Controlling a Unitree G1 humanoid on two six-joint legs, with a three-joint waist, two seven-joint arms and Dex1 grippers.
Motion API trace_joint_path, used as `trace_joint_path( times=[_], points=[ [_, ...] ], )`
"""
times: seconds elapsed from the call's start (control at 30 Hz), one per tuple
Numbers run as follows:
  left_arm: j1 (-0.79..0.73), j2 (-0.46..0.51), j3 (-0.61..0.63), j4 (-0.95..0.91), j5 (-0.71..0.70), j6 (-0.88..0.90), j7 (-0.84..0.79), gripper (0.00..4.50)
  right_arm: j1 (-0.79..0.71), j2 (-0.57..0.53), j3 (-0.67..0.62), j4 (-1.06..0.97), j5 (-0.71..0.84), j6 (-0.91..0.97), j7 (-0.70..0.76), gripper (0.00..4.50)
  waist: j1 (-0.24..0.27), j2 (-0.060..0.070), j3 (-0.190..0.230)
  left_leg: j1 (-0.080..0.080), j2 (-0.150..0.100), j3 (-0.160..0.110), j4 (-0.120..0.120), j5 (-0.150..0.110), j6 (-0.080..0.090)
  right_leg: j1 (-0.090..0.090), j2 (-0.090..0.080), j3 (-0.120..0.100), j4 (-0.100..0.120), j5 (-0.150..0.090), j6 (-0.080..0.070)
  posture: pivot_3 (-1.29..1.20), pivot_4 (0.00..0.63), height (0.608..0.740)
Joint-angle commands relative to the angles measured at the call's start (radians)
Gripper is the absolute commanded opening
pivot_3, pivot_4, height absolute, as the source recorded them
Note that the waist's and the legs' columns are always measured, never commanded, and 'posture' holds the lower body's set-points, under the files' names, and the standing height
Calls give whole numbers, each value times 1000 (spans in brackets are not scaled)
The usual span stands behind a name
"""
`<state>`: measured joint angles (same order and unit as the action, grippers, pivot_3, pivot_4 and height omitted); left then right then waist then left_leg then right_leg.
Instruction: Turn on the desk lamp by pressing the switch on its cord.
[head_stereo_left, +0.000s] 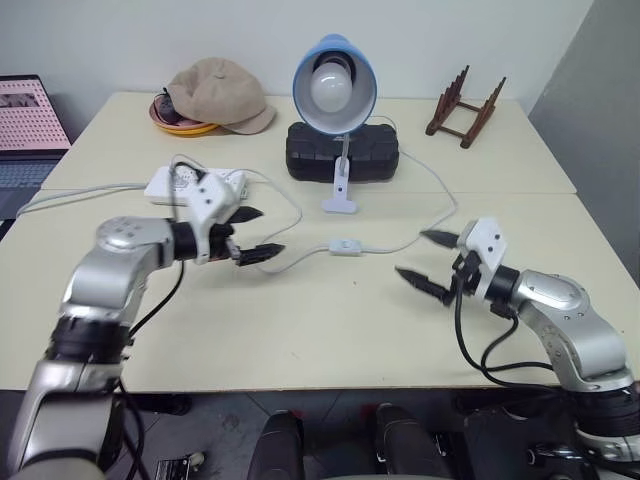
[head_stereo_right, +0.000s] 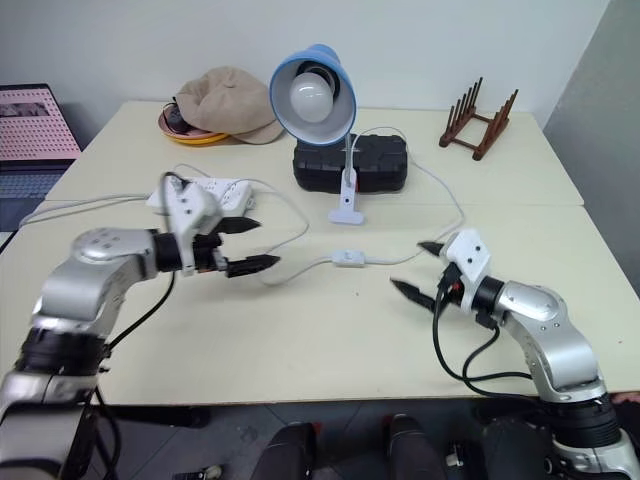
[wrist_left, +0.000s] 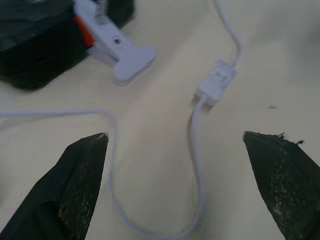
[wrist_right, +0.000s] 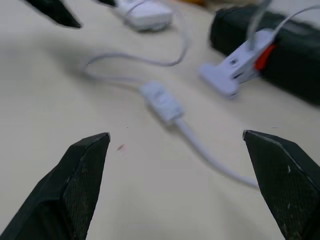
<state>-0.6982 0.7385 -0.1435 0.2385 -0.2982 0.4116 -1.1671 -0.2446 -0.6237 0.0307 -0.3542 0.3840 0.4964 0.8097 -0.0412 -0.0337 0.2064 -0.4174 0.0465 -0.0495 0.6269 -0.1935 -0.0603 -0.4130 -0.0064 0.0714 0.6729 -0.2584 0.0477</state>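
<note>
The desk lamp (head_stereo_left: 335, 85) with its light-blue shade and white bulb stands at mid-table, its white clip base (head_stereo_left: 338, 200) on the tabletop. The thin white cord (wrist_left: 193, 140) loops across the table through the small white switch (head_stereo_left: 346, 246), which lies flat between my two grippers. My left gripper (head_stereo_left: 272, 230) hovers open just left of the switch, pointing at it. My right gripper (head_stereo_left: 410, 253) hovers open a little to the switch's right, also aimed at it. In the wrist views the switch (wrist_right: 161, 102) lies ahead of the spread fingers, untouched.
A white power strip (head_stereo_left: 190, 185) lies behind my left gripper. A black box (head_stereo_left: 340, 150) sits behind the lamp's clip. A tan cap (head_stereo_left: 220, 95) over a bowl, a wooden rack (head_stereo_left: 465, 105) and a laptop (head_stereo_left: 30, 115) stand further off.
</note>
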Motion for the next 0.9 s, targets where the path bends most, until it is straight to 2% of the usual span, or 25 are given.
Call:
trace_joint_path(
  times=[0.03, 0.13, 0.23, 0.3, 0.53, 0.7, 0.8, 0.9],
  points=[
    [-132, -75, -82, 208, 92, -176, -97, 4500, 25, -6, -10, -91, 34, 48, -16, 4462, 1, 0, 0, 0, 0, 0, 0, 0, 0, 0, 0, 0, 0, 0, 0, 0, 150, 740],
    [-200, -122, -112, 366, 145, -295, -145, 4500, 46, 0, -20, -115, 26, 60, -52, 4462, -5, 0, 0, -1, 0, 0, 0, 0, 0, -1, 1, 0, 0, 1, 2, 0, 150, 740],
    [-298, -212, -175, 631, 266, -504, -108, 4500, 90, 14, -50, -151, 0, 69, -132, 4462, -2, 0, 0, -2, 0, -1, -1, 0, 0, -2, 1, -1, 1, 2, 4, 0, 150, 740],
    [-337, -242, -191, 737, 317, -593, -99, 4500, 109, 19, -63, -170, -1, 78, -160, 4462, 3, 0, 0, -3, 0, -1, -1, 0, 0, -3, 1, 0, 1, 2, 4, 0, 150, 740],
    [-417, -310, -191, 927, 416, -790, -37, 4500, 201, 11, -86, -226, -28, 65, -210, 4462, 8, 0, 0, -10, 0, -2, 1, 0, 0, -8, 1, -1, 1, 3, 6, 0, 150, 740],
    [-446, -340, -149, 981, 420, -804, -21, 4500, 230, 21, -93, -241, -26, 60, -232, 4462, 7, 0, 0, -10, 0, -2, 1, 0, 0, -8, 1, 0, 1, 3, 6, 0, 150, 740],
    [-454, -359, -129, 997, 419, -795, -22, 3981, 225, 23, -99, -231, -17, 62, -238, 4500, 8, 0, 0, -10, 0, -2, 2, 0, 0, -8, 1, -1, 2, 3, 6, 0, 150, 740],
    [-458, -368, -122, 1007, 431, -798, 0, 3214, 215, 22, -100, -223, -17, 62, -238, 4500, 7, 0, 0, -10, 0, -2, 2, 0, 0, -8, 1, 0, 2, 3, 6, 0, 150, 740]
  ],
)
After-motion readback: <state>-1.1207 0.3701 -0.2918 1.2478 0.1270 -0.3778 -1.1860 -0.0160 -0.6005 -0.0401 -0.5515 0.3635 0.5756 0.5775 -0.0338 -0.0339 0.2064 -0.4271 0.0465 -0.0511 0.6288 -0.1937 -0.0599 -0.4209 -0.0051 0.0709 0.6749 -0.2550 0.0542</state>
